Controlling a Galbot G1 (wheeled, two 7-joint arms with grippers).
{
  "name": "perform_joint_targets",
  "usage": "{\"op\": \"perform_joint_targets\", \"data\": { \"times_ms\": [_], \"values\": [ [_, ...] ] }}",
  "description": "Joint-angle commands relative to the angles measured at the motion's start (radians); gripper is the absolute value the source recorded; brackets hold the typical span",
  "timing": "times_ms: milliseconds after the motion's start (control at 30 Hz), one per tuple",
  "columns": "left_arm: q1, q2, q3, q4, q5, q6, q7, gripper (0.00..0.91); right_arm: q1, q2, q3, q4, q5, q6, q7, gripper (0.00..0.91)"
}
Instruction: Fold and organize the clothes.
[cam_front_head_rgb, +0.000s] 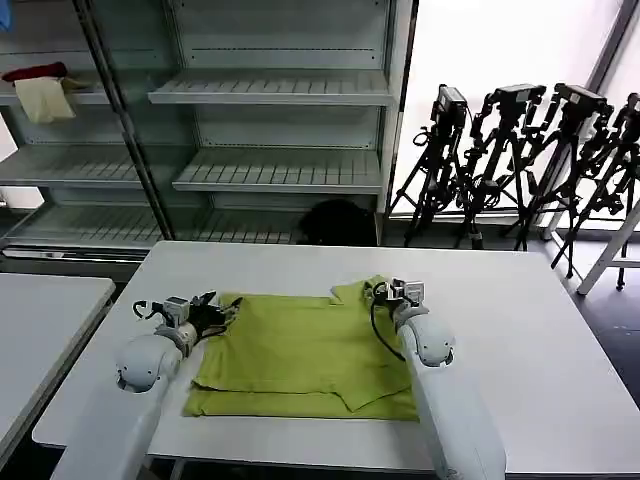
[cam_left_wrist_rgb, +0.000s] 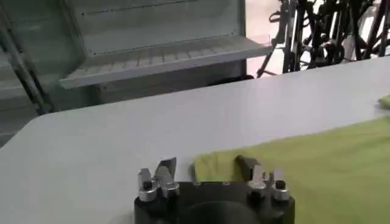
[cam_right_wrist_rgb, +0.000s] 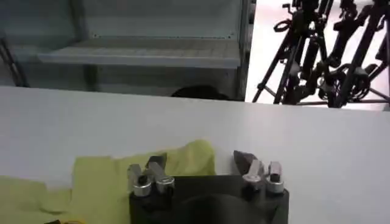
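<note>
A white table (cam_front_head_rgb: 520, 330) is standing before grey metal shelving (cam_front_head_rgb: 280, 170), with a rack of black tripods (cam_front_head_rgb: 520, 150) lining the bright wall behind; the lime-green T-shirt (cam_front_head_rgb: 300, 355) is lying on the table's near half, partly folded, a sleeve sticking out at its far-right corner.

Head view: the left gripper (cam_front_head_rgb: 212, 308) is sitting at the shirt's far-left corner; the right gripper (cam_front_head_rgb: 385, 291) is sitting at the far-right corner, over a raised flap of cloth; both arms are reaching forward from the near edge.

Left wrist view: the left gripper (cam_left_wrist_rgb: 204, 167) is holding its jaws parted — the shirt's corner (cam_left_wrist_rgb: 210, 164) is lying between the fingers, not yet clamped.

Right wrist view: the right gripper (cam_right_wrist_rgb: 201, 164) is likewise standing open; the yellow-green fabric edge (cam_right_wrist_rgb: 192, 155) is sitting between its fingers, with nothing gripped.

Risk, as judged from here: if the jaws close on one layer alone, or too near the hem, the corner is liable to slip free during the lift; uneven timing between the two arms would skew the fold — dragging the cloth would rumple the sleeves.
</note>
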Motion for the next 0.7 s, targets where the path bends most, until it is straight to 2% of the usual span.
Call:
{"op": "perform_joint_targets", "data": {
  "times_ms": [33, 333, 467, 700],
  "values": [
    [0.001, 0.001, 0.000, 0.006, 0.005, 0.003, 0.020, 0.010, 0.004, 0.004, -0.001, -0.013, -0.009, -0.001, -0.009, 0.000],
    [0.007, 0.000, 0.001, 0.000, 0.003, 0.003, 0.038, 0.010, 0.001, 0.001, -0.005, 0.015, -0.003, 0.000, -0.013, 0.000],
    [-0.001, -0.004, -0.005, -0.022, -0.029, 0.001, 0.018, 0.000, -0.004, -0.004, -0.005, 0.050, 0.034, 0.003, -0.004, 0.000],
    [-0.005, 0.017, -0.023, -0.121, -0.126, 0.001, -0.033, 0.000, -0.024, -0.041, -0.033, 0.204, 0.125, 0.002, 0.050, 0.000]
  ]
}}
